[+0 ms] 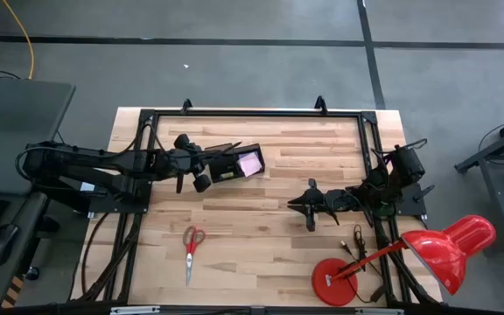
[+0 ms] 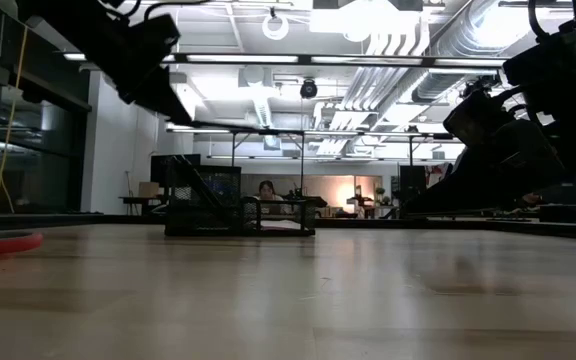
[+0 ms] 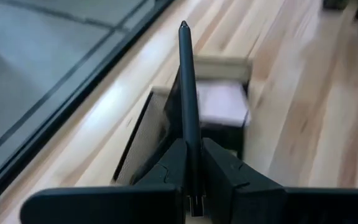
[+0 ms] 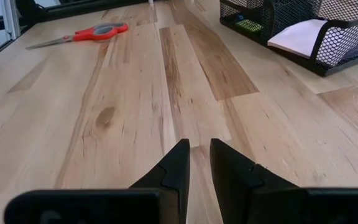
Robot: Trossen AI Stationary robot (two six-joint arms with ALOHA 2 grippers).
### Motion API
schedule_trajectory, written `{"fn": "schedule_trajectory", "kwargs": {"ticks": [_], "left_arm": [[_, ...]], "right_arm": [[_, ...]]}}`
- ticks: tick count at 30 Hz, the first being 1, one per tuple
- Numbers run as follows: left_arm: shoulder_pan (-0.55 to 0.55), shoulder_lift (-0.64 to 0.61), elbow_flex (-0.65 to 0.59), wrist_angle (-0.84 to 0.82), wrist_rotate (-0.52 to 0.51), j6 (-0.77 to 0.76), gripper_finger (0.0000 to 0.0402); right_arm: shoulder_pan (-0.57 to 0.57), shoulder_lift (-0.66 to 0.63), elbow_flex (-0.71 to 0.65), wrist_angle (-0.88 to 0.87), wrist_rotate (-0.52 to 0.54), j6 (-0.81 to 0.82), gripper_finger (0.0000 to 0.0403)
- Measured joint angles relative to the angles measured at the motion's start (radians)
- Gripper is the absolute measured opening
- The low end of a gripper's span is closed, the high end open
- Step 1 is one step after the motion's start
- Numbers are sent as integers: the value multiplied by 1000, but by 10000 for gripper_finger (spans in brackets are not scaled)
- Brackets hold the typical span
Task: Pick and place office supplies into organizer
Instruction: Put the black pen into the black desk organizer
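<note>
Carrying a pen [image 3: 188, 106], the left gripper [image 3: 191, 163] (clamped on it) hovers above the organizer [image 1: 245, 164]; next comes lowering and releasing. The right gripper [image 4: 199, 163] waits, fingers slightly apart, holding nothing.

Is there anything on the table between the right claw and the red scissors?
Nothing: only bare wooden table lies between the right claw and the scissors. The high view shows it; the right wrist view confirms it.

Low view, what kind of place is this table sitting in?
Probably an open lab or workshop: exposed ceiling ducts, far desks with a seated person, and a framed wooden table with two robot arms.
</note>
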Motion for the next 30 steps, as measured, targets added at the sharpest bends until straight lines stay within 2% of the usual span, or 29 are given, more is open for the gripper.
{"fn": "schedule_trajectory", "kwargs": {"ticks": [5, 14, 20, 25, 30], "left_arm": [[-2, 0, 38, -137, -23, -25, 17], [-1, 0, 181, -379, -55, -34, 17], [52, 31, 285, -563, 25, -55, 17], [122, 98, 343, -623, 102, -53, 17], [166, 200, 406, -670, 130, -23, 17]], "right_arm": [[0, 0, 0, -18, 0, 0, 58], [0, 0, 0, -33, 0, 0, 58], [0, 0, 0, -34, 0, 0, 58], [0, 0, 0, -47, 0, 0, 58], [0, 0, 0, -64, 0, 0, 58]]}}
